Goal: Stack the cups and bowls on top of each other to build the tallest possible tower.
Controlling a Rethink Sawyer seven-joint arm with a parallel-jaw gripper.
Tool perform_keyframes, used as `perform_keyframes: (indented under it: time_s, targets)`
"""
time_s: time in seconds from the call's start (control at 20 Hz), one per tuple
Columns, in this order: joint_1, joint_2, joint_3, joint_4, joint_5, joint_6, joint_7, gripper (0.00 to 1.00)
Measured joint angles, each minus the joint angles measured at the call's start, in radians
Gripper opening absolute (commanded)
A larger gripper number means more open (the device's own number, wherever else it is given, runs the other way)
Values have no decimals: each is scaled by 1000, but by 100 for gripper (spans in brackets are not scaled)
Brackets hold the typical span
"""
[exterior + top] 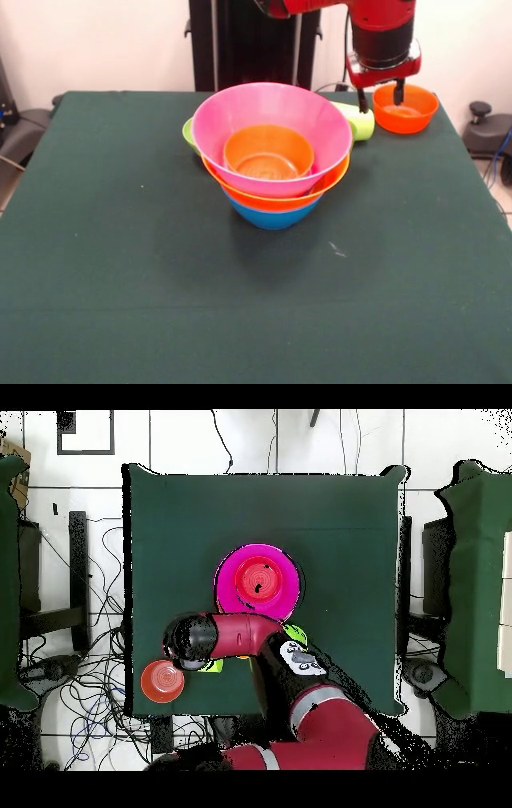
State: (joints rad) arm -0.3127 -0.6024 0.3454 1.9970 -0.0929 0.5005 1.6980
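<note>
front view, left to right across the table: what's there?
Green bowl peeking out behind the tower → tower of nested bowls, pink bowl on top with an orange bowl inside → lime-yellow cup on its side → gripper → small orange bowl at the far right.

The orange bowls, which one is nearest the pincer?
The small orange bowl standing alone at the table's far corner, beside the pincer; the other orange one sits inside the pink bowl.

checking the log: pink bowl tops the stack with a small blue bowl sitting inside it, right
Not quite: the small glossy bowl sitting inside the large pink plastic bowl is orange, not blue, as the front view shows. The pink bowl does top the stack.
</note>
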Motion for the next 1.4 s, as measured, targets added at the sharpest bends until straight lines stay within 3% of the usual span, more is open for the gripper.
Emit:
perform_keyframes:
  time_s: [0.5,0.85,1.2,1.4]
  targets:
    - [2,62,0,79,-60,-97,0,100]
    - [21,154,-10,103,-118,-196,0,100]
    - [100,235,-59,104,-120,-275,8,100]
    - [141,245,-82,107,-118,-281,27,100]
